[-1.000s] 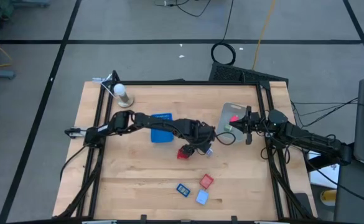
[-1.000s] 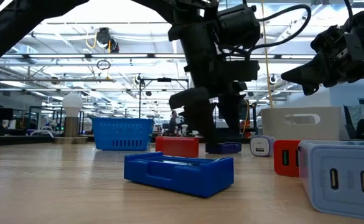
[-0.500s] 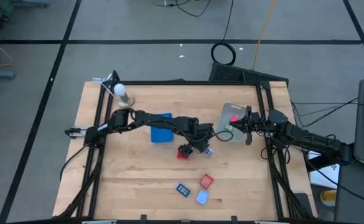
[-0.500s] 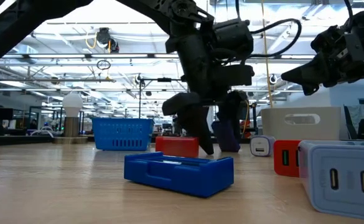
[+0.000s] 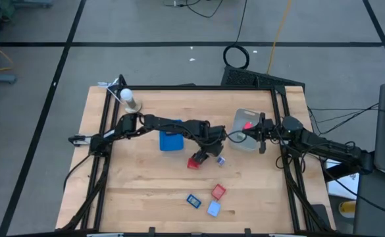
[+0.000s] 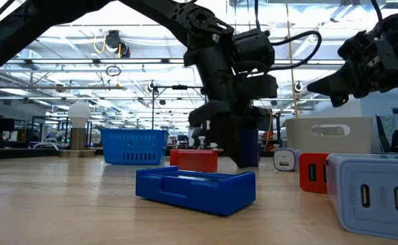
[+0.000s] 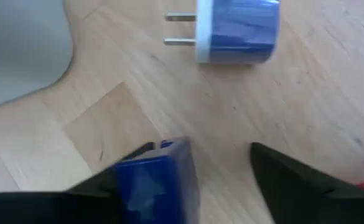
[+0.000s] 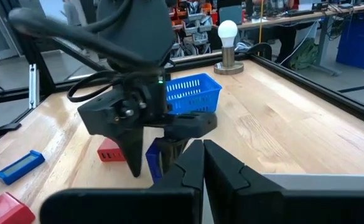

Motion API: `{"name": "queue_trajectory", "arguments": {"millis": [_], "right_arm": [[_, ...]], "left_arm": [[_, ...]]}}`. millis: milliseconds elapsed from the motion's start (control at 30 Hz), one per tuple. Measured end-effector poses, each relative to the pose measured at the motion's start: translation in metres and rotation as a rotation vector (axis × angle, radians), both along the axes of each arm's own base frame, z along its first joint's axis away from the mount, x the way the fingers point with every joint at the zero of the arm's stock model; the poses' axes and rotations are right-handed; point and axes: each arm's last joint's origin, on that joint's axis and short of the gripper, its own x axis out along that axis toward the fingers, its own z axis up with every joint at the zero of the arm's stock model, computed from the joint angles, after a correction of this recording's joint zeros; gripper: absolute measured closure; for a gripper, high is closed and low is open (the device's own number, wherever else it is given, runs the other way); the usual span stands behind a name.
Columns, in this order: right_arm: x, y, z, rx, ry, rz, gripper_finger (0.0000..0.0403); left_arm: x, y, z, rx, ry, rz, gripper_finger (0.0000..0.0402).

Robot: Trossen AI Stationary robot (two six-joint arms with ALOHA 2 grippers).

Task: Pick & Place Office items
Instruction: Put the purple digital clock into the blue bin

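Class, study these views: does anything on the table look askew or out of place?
Yes: the dark blue piece sits off-centre in the open left hand, against one finger, while the other finger stands clear. A close may nudge it sideways. Nothing looks spilled or damaged.

1. Your left arm reaches across the table's middle, wrist bent steeply down, its left gripper (image 5: 210,155) low above the wood.
2. Its fingers (image 7: 294,180) stand spread apart (a blue piece sits against one of them).
3. Your right arm waits at the right side, the right gripper (image 5: 262,133) level, fingers (image 8: 191,167) pressed together.
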Motion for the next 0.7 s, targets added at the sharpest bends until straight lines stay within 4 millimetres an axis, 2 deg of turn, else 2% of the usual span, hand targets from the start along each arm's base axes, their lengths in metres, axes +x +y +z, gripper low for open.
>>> {"name": "queue_trajectory", "arguments": {"millis": [267, 367, 467, 700], "right_arm": [[0.001, 0.000, -0.002, 0.004, 0.019, 0.000, 0.0403], [0.001, -0.001, -0.002, 0.004, 0.020, 0.000, 0.0403], [0.001, -0.001, -0.002, 0.004, 0.020, 0.000, 0.0403], [0.001, -0.001, -0.002, 0.004, 0.018, 0.000, 0.0403]], "left_arm": [[0.000, 0.002, 0.000, -0.017, 0.002, 0.032, 0.0353], [-0.002, 0.001, 0.003, 0.021, 0.013, 0.050, 0.0356], [-0.005, -0.002, 0.015, 0.057, 0.010, 0.071, 0.0355], [-0.026, -0.012, 0.090, 0.008, -0.094, 0.042, 0.0353]]}}
